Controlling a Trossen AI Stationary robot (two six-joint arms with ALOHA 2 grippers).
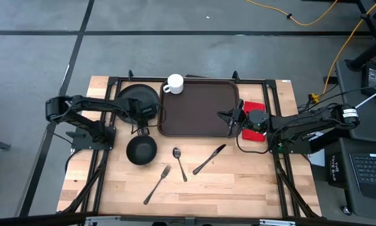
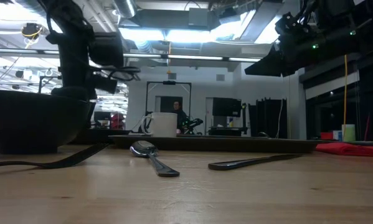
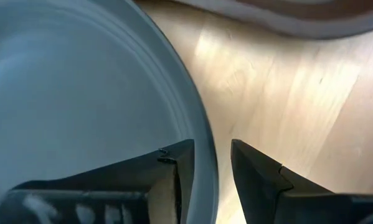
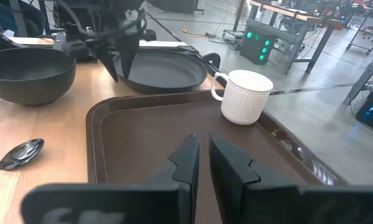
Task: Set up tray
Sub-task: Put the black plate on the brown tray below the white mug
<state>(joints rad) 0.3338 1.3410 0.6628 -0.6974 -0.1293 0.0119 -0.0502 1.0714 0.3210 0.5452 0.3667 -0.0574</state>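
Here your left gripper (image 3: pixel 205 165) straddles the rim of the black plate (image 1: pixel 136 99), one finger over the plate's inner face and the other outside it above bare wood; the fingers are spread with the rim between them, and from the wrist view you cannot tell whether they already bear on it. The plate lies at the left end of the bench, just beside the tray's left edge. The tray (image 1: pixel 200 108) sits at the middle of the bench toward its far edge, with a white mug (image 1: pixel 174 83) on its far left corner. Judged from this, the step in hand is taking the plate by its rim. Seat the rim deep between the fingers before closing, then lift level so the plate clears the tray's raised rim without tipping.

Your right gripper (image 4: pixel 200 158) hovers over the tray's right end, fingers nearly together and holding nothing. Beside it lies the red napkin (image 1: pixel 255 119). Along the near side lie the bowl (image 1: pixel 141 150), fork (image 1: pixel 157 184), spoon (image 1: pixel 179 162) and knife (image 1: pixel 209 159).
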